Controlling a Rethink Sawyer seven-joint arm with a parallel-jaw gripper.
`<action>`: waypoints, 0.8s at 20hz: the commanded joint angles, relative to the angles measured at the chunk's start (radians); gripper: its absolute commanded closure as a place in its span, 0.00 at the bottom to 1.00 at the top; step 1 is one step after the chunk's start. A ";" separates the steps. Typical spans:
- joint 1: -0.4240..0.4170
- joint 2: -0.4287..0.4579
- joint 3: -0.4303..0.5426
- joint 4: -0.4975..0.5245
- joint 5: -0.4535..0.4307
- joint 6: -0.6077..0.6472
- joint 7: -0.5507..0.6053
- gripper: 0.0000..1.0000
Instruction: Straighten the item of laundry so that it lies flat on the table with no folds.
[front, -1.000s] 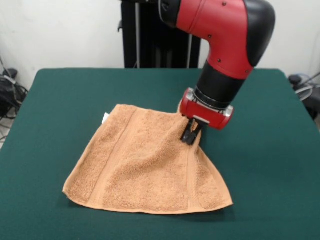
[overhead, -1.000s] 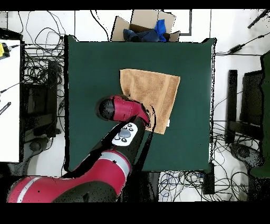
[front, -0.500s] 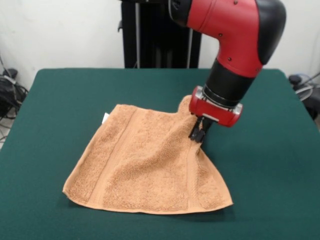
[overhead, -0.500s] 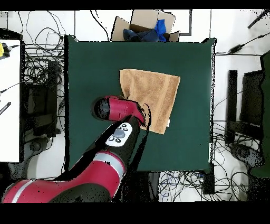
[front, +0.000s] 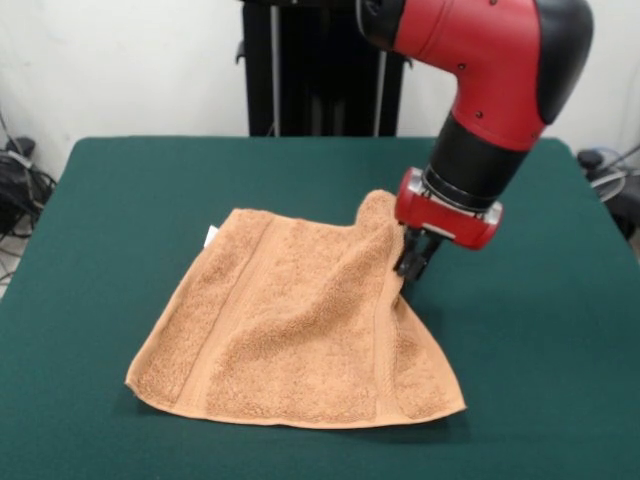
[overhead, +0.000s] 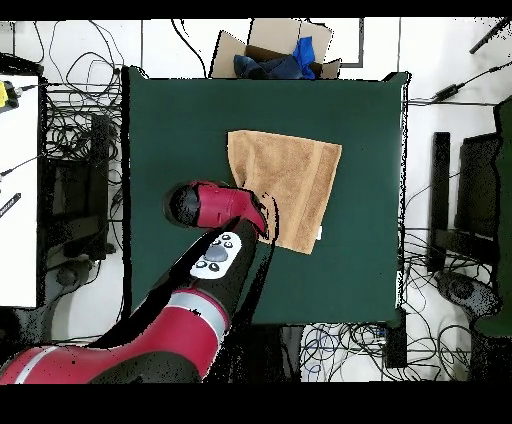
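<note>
Towel (front: 300, 320): tan terry cloth, spread over the middle of the counter, mostly flat but not fully; far right corner lifted into a small hump just beside the gripper, right edge running slanted from that hump down to the near right corner.
Towel bands: two flat woven strips, one near the left edge, one near the right, both running front to back in the front view.
Tag (front: 211, 237): small, white, sticking out at the far left corner of the towel.
Counter (front: 120, 200): dark green felt-like top, far larger than the towel, bare on all sides of it.
Gripper (front: 413, 258): black, under a red wrist block, tips down at the towel's raised right edge.
Fingers: drawn close together, pinching the towel's edge just below the hump.
Arm (front: 480, 90): red and black, coming down from above at a tilt to the towel's right side.
Overhead view: towel (overhead: 290, 185) at mid-counter (overhead: 170, 130), arm (overhead: 215, 255) covering its lower left corner; gripper tips hidden under the wrist.
Beyond the counter: open cardboard box (overhead: 275, 50) with blue cloth inside, on the floor amid cables.
</note>
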 joint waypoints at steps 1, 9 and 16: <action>0.007 0.016 0.088 -0.042 0.016 0.104 0.156 1.00; 0.012 0.049 0.080 -0.067 0.017 0.082 0.170 1.00; -0.005 0.056 0.083 -0.084 0.011 0.078 0.157 1.00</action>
